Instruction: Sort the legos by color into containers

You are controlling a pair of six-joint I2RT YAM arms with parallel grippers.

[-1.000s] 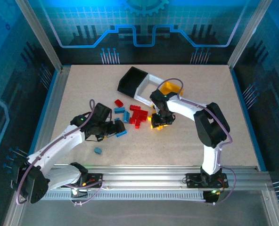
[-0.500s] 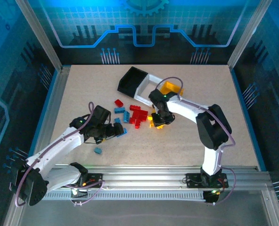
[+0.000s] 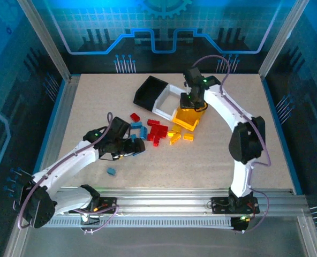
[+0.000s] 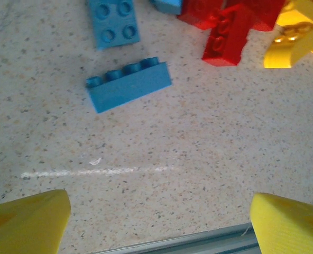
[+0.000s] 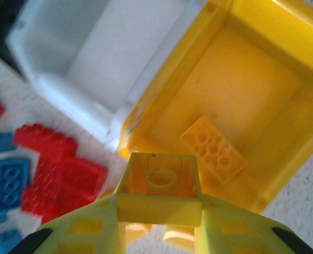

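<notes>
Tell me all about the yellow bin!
The yellow bin is a smooth plastic box, open on top, with four walls and a flat floor. It sits on the table, joined to the white bin beside it. One yellow brick lies flat inside. The right jaws hold a second brick above it.

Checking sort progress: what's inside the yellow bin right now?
One yellow brick lies flat on the yellow bin floor. The right gripper is shut on a second yellow brick above the bin.
</notes>
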